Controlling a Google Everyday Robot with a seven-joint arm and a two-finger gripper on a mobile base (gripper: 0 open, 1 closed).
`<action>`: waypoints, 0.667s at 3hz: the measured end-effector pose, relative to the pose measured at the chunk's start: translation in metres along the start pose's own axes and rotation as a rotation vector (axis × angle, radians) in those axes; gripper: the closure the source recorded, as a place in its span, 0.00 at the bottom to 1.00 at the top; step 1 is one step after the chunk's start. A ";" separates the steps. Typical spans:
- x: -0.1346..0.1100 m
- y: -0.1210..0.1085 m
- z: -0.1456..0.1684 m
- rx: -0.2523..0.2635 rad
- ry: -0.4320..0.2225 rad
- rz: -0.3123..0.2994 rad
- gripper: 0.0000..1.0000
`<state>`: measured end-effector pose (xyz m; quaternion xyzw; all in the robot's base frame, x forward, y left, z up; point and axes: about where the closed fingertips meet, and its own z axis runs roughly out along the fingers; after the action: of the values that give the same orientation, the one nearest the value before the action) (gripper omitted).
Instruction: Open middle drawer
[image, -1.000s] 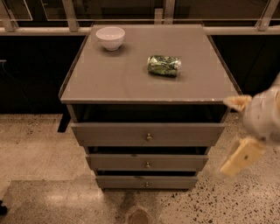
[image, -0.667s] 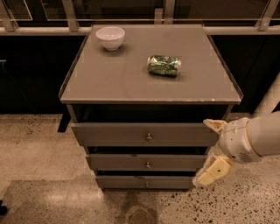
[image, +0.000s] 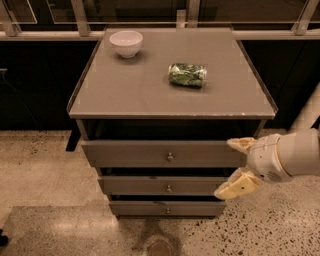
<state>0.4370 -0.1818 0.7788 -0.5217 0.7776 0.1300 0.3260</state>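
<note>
A grey cabinet has three flat drawer fronts stacked one above the other, each with a small round brass knob. The middle drawer (image: 165, 186) sits between the taller top front (image: 165, 154) and the narrowest bottom front (image: 167, 208); its knob (image: 169, 189) faces me. My gripper (image: 234, 167) is at the right end of the drawers, level with the top and middle fronts. Its cream fingers (image: 235, 186) are spread apart and hold nothing. It is well right of the knob.
On the cabinet top (image: 125, 90) stand a white bowl (image: 126, 43) at the back left and a green can lying on its side (image: 187, 75) right of centre. A railing (image: 50, 35) runs behind. Speckled floor (image: 40, 170) lies left and in front.
My gripper has moved left and down, from beside the cabinet's right top corner to the right end of the top and middle drawer fronts. The drawers look unmoved.
</note>
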 end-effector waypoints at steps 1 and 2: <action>0.000 0.000 0.000 0.000 0.000 0.000 0.42; 0.000 0.000 0.000 0.000 0.000 0.000 0.65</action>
<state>0.4370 -0.1818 0.7788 -0.5216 0.7776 0.1299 0.3261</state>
